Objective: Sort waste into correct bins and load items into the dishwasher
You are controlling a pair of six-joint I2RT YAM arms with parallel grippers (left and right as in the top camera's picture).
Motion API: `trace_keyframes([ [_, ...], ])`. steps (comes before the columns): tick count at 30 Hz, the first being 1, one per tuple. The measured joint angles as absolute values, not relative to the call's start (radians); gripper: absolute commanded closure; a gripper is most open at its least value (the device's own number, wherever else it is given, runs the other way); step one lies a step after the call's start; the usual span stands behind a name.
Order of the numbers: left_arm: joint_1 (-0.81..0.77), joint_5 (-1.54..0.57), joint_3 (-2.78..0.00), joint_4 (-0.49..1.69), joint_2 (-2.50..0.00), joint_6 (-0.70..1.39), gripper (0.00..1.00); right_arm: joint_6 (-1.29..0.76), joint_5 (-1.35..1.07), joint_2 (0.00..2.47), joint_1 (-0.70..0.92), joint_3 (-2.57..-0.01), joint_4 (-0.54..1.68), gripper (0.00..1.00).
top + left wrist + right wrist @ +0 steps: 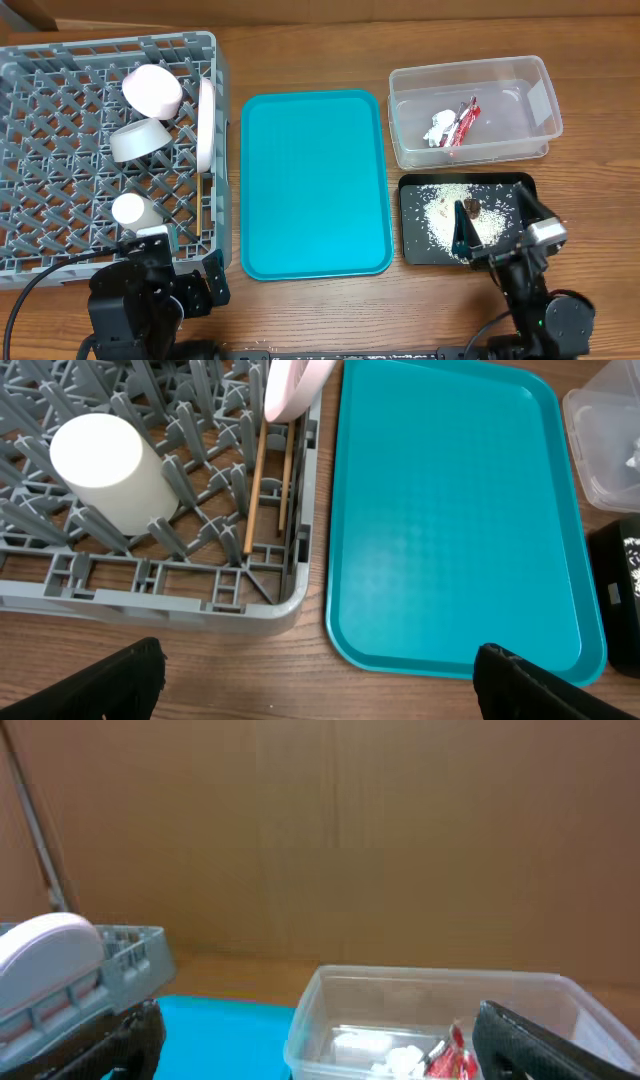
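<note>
Hovering right tool [497, 222], black tray [420, 250] beneath

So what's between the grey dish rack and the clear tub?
The teal tray, lying flat on the table with nothing on it; the overhead view shows it best.

The teal tray [314, 183] lies flat on the wooden desk [300, 55] at the middle of the overhead view, its long sides running from 12 to 6 o'clock; its corners are rounded and a low raised rim runs all round; in the left wrist view it spreads from the centre toward 3 o'clock, its floor finely textured; in the right wrist view only a teal strip shows at 7 o'clock; a brown cardboard wall [350, 840] fills the upper half there.
</note>
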State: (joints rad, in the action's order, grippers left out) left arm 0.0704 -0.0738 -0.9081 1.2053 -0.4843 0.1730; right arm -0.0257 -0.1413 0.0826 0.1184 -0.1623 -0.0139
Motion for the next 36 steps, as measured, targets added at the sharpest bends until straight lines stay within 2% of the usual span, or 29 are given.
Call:
trace_keyframes([
  [3,0.07,-0.074,-0.908,1.206,-0.484,0.173,0.0,-0.025,-0.125,0.02,0.12,-0.053,-0.123,0.0],
  [9,0.07,-0.074,-0.908,1.205,-0.484,0.173,0.0,-0.026,-0.086,0.011,0.12,-0.019,0.083,0.0],
  [36,0.07,-0.074,-0.908,1.206,-0.484,0.173,0.0,-0.026,-0.071,0.011,0.12,-0.019,0.083,0.0],
])
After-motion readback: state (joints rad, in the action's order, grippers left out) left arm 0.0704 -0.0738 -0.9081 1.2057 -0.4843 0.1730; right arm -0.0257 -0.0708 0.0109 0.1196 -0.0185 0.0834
